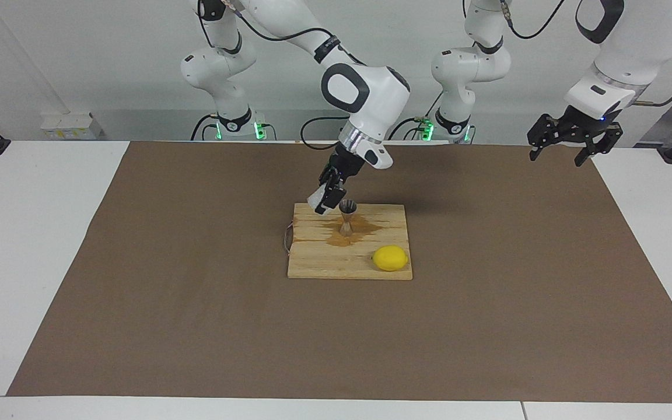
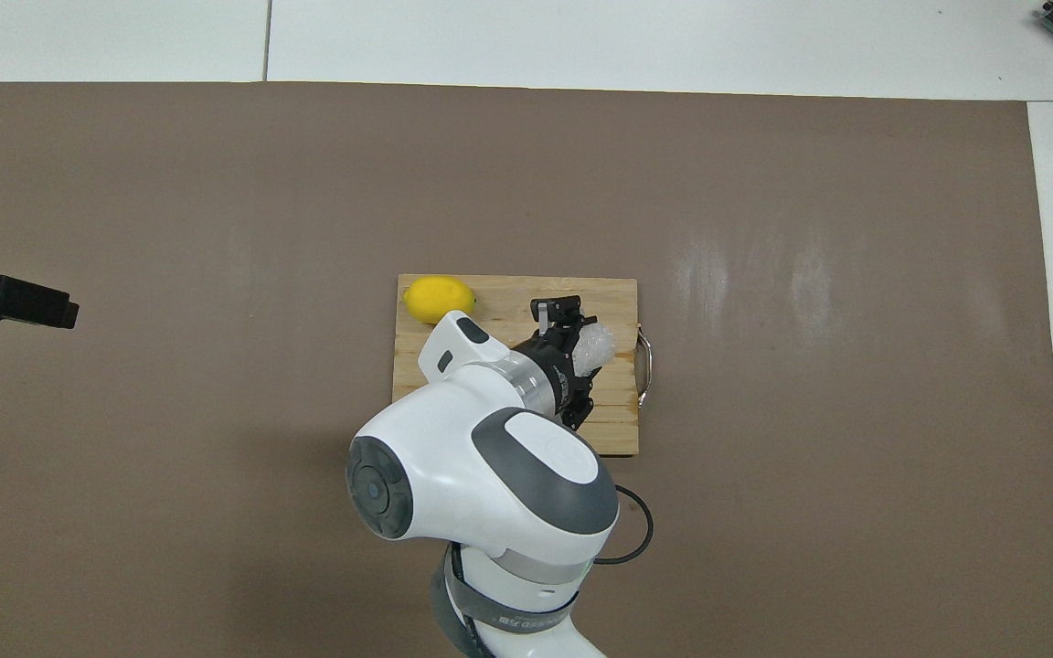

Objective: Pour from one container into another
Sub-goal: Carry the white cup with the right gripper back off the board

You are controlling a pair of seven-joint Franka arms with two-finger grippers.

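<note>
- Cup (image 1: 319,200), clear and bumpy-walled, is clamped in the right end effector (image 1: 330,195), tilted, up in the air over the board's handle side, just beside the jigger's top.
- Worktop (image 1: 44,245): white, with a brown mat (image 1: 196,315) over most of it.
- Wooden board (image 1: 336,262) sits mid-mat; the facing view shows a dark wet stain (image 1: 365,226) around the jigger's foot, which the arm covers in the overhead view.
- Left end effector (image 1: 575,140): fingers spread, holding nothing, waiting over the mat's left side; overhead view catches only its tip (image 2: 10,302).
- Lemon (image 2: 438,299) lies on the board corner farther from the robots.
- Jigger (image 1: 347,217), steel hourglass, stands upright on the board; only the facing view shows it.
- Overhead view alone shows the board's metal handle (image 2: 643,366) clearly.
</note>
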